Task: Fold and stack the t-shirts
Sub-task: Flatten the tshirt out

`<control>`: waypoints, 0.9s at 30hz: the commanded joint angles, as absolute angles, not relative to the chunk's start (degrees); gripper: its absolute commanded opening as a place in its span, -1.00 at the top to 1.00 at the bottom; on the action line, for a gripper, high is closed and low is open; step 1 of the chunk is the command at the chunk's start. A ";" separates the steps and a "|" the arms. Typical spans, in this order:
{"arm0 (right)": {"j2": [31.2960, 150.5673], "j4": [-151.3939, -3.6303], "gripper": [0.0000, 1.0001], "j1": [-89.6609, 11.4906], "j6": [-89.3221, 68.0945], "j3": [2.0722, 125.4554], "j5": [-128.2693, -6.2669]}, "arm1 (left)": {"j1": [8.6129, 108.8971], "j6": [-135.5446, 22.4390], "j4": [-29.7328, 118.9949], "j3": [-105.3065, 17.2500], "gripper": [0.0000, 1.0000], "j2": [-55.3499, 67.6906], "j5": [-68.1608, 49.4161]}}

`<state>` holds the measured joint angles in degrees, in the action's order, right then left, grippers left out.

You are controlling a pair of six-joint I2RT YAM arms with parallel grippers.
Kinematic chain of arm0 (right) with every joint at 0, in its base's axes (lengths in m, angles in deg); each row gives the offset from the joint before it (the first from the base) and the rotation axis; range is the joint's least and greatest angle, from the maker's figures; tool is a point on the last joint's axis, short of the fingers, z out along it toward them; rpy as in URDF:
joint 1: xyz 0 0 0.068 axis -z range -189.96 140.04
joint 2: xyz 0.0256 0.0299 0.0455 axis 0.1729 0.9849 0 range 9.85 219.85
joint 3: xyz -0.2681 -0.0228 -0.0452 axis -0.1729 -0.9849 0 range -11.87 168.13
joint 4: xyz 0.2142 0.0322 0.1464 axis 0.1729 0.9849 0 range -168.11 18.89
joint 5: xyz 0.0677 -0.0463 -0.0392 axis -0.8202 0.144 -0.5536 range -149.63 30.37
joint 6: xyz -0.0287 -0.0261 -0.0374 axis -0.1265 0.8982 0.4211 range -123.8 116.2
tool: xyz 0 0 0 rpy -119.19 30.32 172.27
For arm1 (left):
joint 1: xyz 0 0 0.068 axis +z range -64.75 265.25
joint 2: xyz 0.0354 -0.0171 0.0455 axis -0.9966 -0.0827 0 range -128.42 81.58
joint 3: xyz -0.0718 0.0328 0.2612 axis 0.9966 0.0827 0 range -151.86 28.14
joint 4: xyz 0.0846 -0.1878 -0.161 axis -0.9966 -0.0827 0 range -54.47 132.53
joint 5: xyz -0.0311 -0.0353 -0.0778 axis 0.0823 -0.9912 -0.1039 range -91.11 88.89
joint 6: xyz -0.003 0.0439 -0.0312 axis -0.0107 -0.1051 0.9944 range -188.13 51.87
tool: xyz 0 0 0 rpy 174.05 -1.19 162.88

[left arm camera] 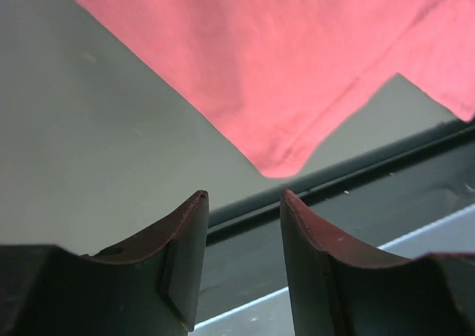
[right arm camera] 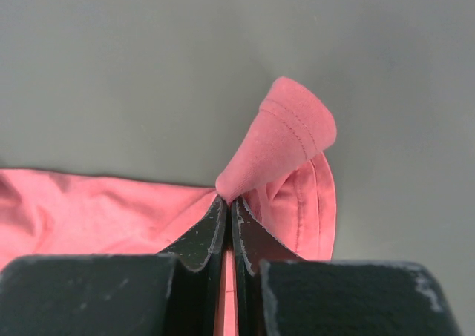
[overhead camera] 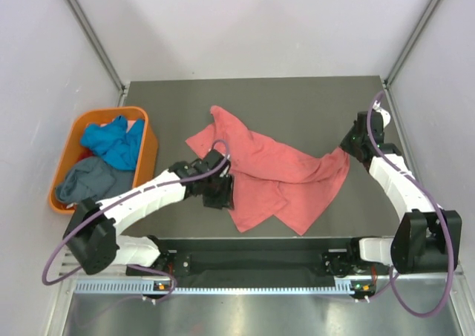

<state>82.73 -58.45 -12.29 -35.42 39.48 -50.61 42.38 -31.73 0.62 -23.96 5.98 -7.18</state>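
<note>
The salmon-pink t-shirt (overhead camera: 274,174) lies crumpled across the middle of the grey table. My right gripper (overhead camera: 349,149) is shut on its right edge; the right wrist view shows a hemmed fold of the pink t-shirt (right arm camera: 286,139) pinched between the jaws (right arm camera: 228,201). My left gripper (overhead camera: 220,195) is open and empty at the shirt's left side, above its lower edge. In the left wrist view the gripper (left arm camera: 243,195) sits just short of a pink corner (left arm camera: 286,154). The bright blue t-shirt (overhead camera: 115,140) and the slate grey-blue t-shirt (overhead camera: 93,179) lie in the tub.
An orange plastic tub (overhead camera: 150,145) stands at the table's left edge. The dark front rail (overhead camera: 252,263) runs along the near edge, also seen in the left wrist view (left arm camera: 371,165). White walls enclose the back and sides.
</note>
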 commanded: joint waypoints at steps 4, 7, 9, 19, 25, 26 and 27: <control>79.11 -60.53 1.00 -11.72 -35.70 38.84 -51.54 | 37.02 -16.81 11.41 -15.81 0.03 9.33 -8.50; 78.50 -60.18 1.00 -11.80 -35.61 38.67 -51.63 | 34.82 -13.38 16.05 -12.65 0.02 8.89 -8.67; 77.88 -60.44 1.00 -11.72 -35.79 38.23 -51.72 | 33.67 -11.02 19.83 -10.89 0.02 7.93 -9.02; 77.26 -61.14 1.00 -11.72 -36.32 37.09 -53.38 | 28.57 -4.50 20.82 -11.50 0.04 -0.42 -3.31; 76.47 -60.88 1.00 -11.72 -35.97 36.38 -52.86 | 28.13 -4.15 21.43 -10.62 0.24 -2.45 -2.61; 76.47 -60.88 1.00 -11.80 -35.88 35.95 -52.86 | 28.13 -4.24 21.00 -10.79 0.31 -2.36 -2.17; 76.30 -60.88 1.00 -11.72 -35.88 35.68 -52.95 | 28.13 -5.11 18.99 -11.66 0.52 -2.27 -1.21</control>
<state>78.32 -58.80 -12.29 -35.92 36.03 -52.88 28.46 -6.97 20.48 -11.45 -1.21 -4.90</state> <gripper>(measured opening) 0.010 0.308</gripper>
